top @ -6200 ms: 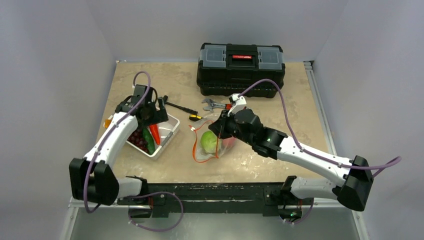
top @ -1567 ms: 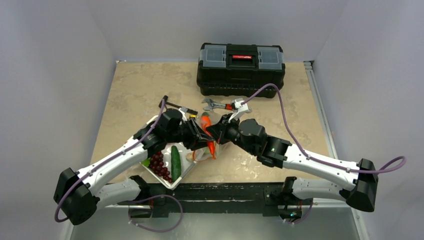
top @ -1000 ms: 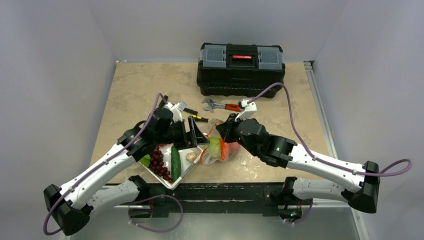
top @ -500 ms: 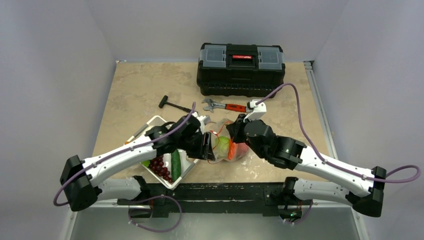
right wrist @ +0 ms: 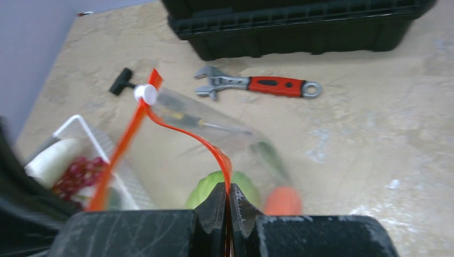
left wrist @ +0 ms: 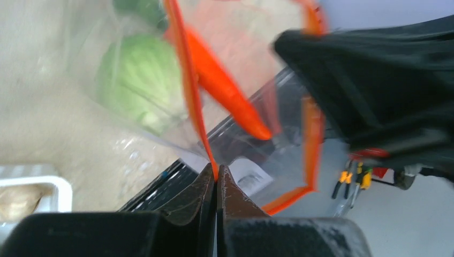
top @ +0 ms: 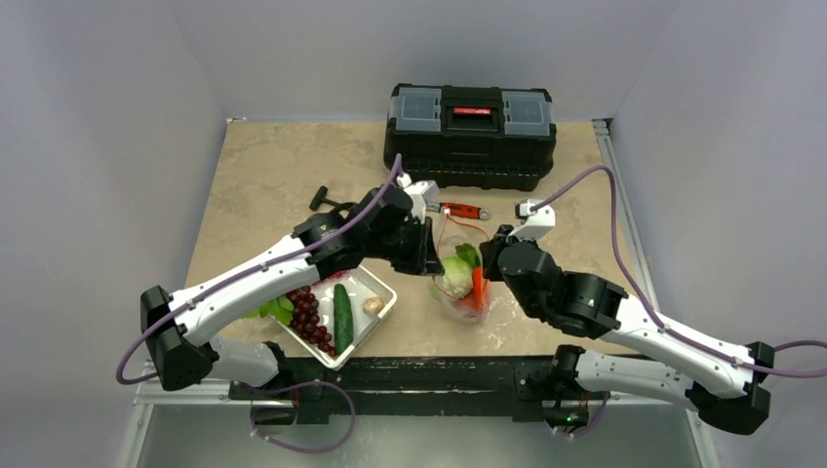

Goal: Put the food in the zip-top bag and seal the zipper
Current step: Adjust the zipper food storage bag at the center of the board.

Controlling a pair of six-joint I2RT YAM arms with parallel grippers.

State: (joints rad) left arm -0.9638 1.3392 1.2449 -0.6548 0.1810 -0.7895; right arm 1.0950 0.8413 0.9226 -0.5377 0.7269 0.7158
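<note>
While much of the food lies outside the pouch, both arms are occupied at its mouth. At the left of the overhead view, the white rectangular plastic basket (top: 369,285) holds the dark purple grape bunch (top: 307,312), the long green cucumber (top: 341,314), some leaves and a small beige piece. Just right of it, the left gripper (left wrist: 216,179) has its jaws pressed together on the red-orange zipper strip (left wrist: 188,85), pinching one lip of the mouth. Next comes the clear crinkly zip-top bag (top: 451,307), hanging between the two wrists near the table's middle. The round pale-green cabbage head (top: 454,277) and the red-orange carrot (top: 477,289) sit inside, with a green leafy piece above them. Whether its bottom touches the table I cannot tell. On the right, the right gripper (right wrist: 227,193) is likewise clamped tight on the strip, apparently on the opposite lip.

The coming move turns on this: the mouth gapes between the two pinches and opens upward. Its long axis seems to run away from the arms' bases, toward the small white slider (right wrist: 145,93) at the far end. The loose food lies to the left and nearer, the cucumber's length pointing roughly near-to-far. The left arm is clearly closer to it but, I judge, would have to let go of the strip to fetch anything.
</note>
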